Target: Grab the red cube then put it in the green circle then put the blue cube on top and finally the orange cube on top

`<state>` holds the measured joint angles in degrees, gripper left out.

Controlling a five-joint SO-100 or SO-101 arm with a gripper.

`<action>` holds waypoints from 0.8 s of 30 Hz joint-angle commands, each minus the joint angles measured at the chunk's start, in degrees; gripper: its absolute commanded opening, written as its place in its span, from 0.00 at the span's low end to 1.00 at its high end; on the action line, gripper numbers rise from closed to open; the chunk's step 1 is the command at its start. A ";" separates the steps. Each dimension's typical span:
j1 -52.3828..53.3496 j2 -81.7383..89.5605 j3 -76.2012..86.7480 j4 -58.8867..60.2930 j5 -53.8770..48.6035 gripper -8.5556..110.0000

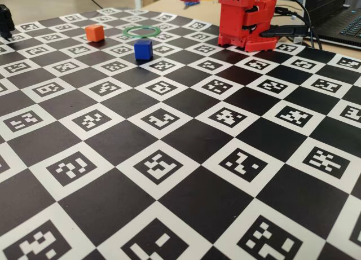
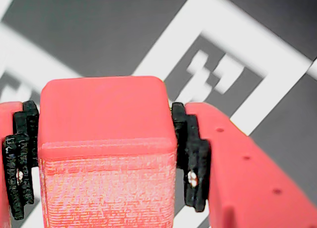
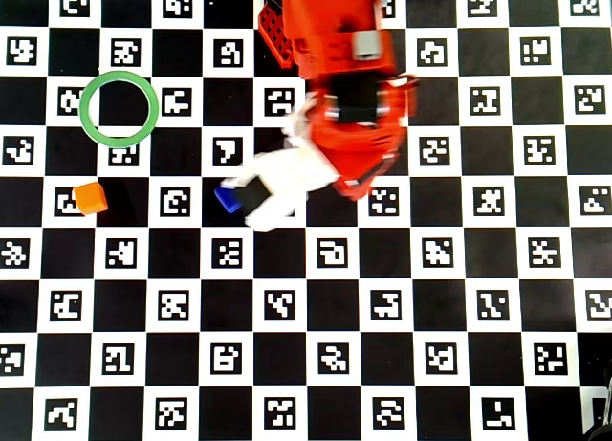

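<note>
Wrist view: my gripper (image 2: 106, 159) is clamped on the red cube (image 2: 106, 139), black pads flat against opposite side faces, cube lifted off the board. It looks a light, rigid printed block with layered, grippy sides; a mid-face pinch suits it. Farther off sit the blue cube (image 1: 143, 49), the orange cube (image 1: 94, 32), then the empty green circle (image 1: 141, 31).

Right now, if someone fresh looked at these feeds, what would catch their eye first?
The wrist view is nearly filled by the red cube, clamped between the black-padded fingers of the gripper above the checkered marker board. In the overhead view the green circle lies empty at upper left, with the orange cube just below it. The blue cube sits beside the red arm, partly hidden under it.
</note>
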<state>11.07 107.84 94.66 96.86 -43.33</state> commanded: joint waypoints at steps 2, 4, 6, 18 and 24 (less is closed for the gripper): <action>14.06 -0.53 -5.98 -0.88 -8.00 0.08; 18.90 -1.41 -6.24 -1.93 -10.63 0.08; 23.82 -2.90 -6.86 -2.72 -13.36 0.08; 44.91 -13.62 -16.00 -3.60 -25.66 0.08; 49.31 -16.08 -19.16 -3.34 -27.07 0.08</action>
<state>57.83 91.41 82.27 93.96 -69.87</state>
